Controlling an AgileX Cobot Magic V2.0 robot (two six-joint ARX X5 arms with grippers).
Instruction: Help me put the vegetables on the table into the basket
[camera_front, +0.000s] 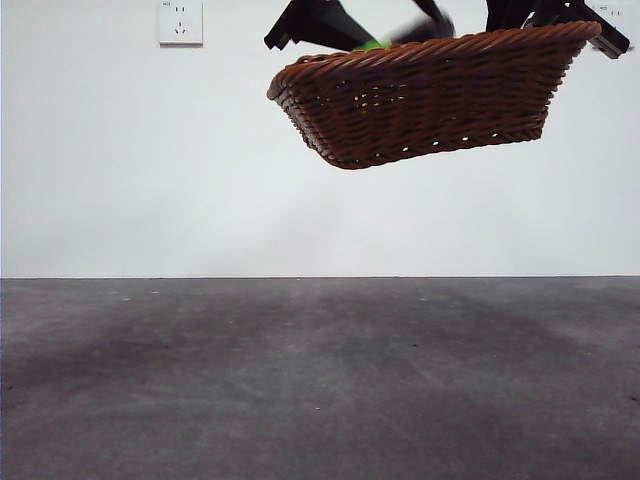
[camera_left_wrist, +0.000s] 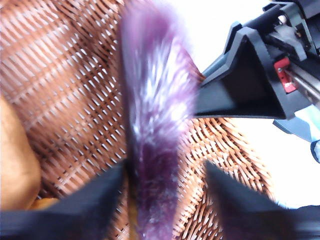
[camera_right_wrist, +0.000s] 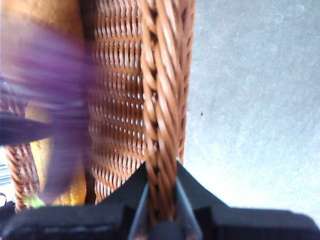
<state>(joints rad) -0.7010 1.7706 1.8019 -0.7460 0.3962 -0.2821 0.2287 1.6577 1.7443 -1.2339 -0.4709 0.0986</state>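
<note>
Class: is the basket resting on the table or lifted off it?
Lifted: the basket hangs tilted above the table, its rim clamped by the right pincer.

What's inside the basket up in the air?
Inside the basket: a purple eggplant, something orange-brown and something yellow. The rest is hidden by blur and wicker.

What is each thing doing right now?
basket: up in the air, tilted, off the table.
eggplant: blurred, over the basket, between the left end effector's open jaws.
right end effector: shut on the basket's rim.
potato: lying in the basket.
corn: in the basket.
</note>
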